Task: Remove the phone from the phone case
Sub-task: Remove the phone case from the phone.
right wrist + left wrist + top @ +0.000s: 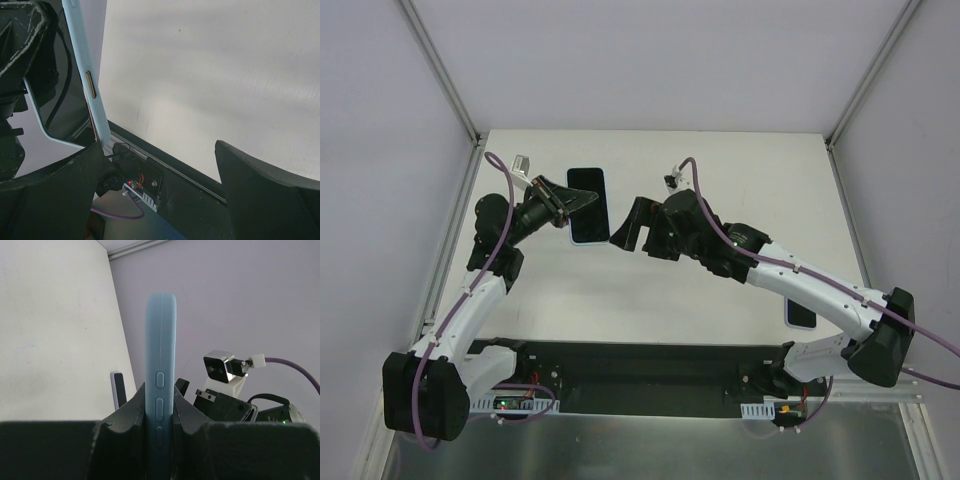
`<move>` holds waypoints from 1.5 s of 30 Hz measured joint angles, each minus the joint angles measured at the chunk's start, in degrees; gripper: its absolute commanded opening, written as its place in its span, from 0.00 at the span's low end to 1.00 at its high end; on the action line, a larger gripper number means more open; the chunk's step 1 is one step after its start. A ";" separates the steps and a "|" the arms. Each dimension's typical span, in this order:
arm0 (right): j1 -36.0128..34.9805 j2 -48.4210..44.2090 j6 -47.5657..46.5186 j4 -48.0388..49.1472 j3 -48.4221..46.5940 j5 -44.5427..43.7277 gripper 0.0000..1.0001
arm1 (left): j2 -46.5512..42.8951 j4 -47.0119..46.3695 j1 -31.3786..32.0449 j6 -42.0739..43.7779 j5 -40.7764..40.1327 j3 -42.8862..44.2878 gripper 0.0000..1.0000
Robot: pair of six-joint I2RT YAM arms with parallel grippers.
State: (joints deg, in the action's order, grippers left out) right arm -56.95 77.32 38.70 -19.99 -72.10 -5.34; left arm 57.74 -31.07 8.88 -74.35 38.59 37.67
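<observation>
Over white table (740, 180), left hand (582, 203) holds phone (586, 180); pale walls (650, 60).

Right gripper (157, 150): two dark fingers (270, 190) at bottom corners, spread wide apart. White table (210, 65) shows between them.

Phone case (85, 55): light blue, top left, seen from its side, leaning. Bottom end just beside tip of finger on left; cannot tell if touching.

Phone (57, 100): sits inside case, dark shiny screen faces left. Small gold side button (90, 85) shows through slot in case.

Left gripper (20, 45): black, top left corner, up against phone's screen side.

Black base strip (185, 185) along table edge. Small circuit board (142, 192) with red light (131, 183) there. Purple cable (117, 214) curls below.
</observation>
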 measured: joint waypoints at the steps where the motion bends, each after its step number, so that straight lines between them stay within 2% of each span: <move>1: 0.00 0.13 0.02 0.00 0.00 -0.02 0.96 | -0.04 0.02 -0.09 0.00 -0.02 0.00 0.00; 31: 0.66 3.39 -0.24 -1.86 -3.45 0.31 0.96 | -1.16 0.02 -1.14 0.42 -1.18 0.00 0.00; 45: 3.32 7.28 -0.28 -1.95 -5.46 5.68 0.96 | -1.97 -1.25 -1.88 0.22 -3.10 -1.05 0.00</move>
State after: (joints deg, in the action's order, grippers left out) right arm -53.63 84.60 38.41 -21.93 -77.56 0.34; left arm 55.77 -32.32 7.01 -74.13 35.48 36.62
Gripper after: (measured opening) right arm 0.961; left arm 0.142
